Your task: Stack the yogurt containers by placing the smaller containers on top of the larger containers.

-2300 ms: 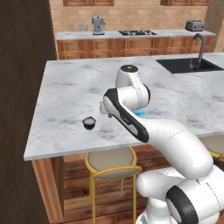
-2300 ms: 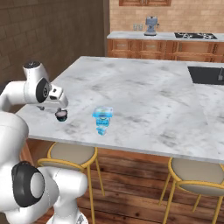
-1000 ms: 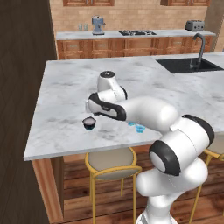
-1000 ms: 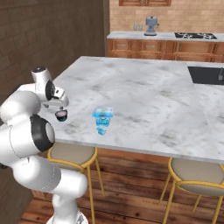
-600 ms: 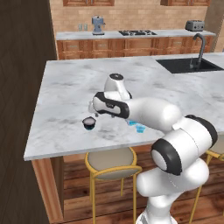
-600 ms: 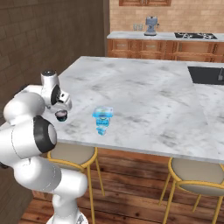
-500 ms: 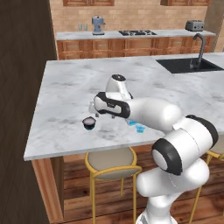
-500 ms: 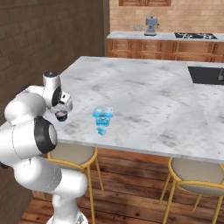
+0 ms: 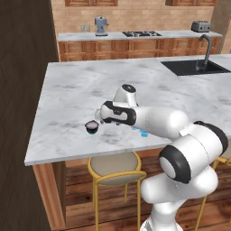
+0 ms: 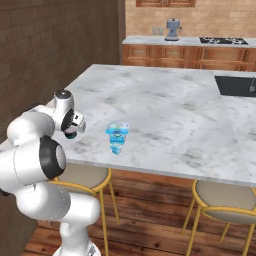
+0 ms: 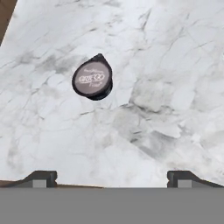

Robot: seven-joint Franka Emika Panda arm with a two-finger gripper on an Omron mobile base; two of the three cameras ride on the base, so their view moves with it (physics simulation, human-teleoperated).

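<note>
The hand view shows the dark cup (image 11: 92,80) alone on the marble desk (image 11: 166,65), ahead of the spread, empty claw (image 11: 112,177). The right base view shows the blue tub (image 10: 117,130) near a stool (image 10: 85,175).

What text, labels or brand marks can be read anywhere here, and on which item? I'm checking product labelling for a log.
Dark yogurt cup: a pale word is printed across its lid, but it is too blurred to read with certainty.
Light-blue yogurt containers: dark marks on the front, too small to read.
Coffee machine, toaster and marble counter: no readable text.
</note>
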